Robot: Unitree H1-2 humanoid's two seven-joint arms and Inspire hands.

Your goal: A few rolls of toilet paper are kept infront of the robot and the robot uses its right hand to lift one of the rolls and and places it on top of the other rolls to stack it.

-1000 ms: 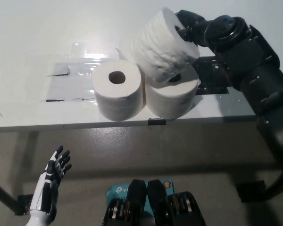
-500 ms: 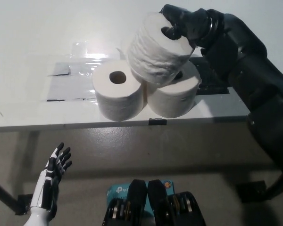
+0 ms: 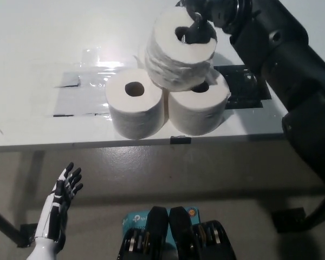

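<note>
Roll [image 3: 176,51] in right hand [image 3: 203,21] over two unlabelled rolls [image 3: 197,105].

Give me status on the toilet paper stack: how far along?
Done: the top roll is lifted and sits over the two base rolls, the left roll and the right roll, on the table. In hand: the right hand grips it at the core. Whether it already rests on them is unclear. Left: settle and release. The left hand hangs open below the table edge.

White toilet paper rolls [image 3: 134,108], white table [image 3: 38,49], black right hand [image 3: 206,16]
</note>
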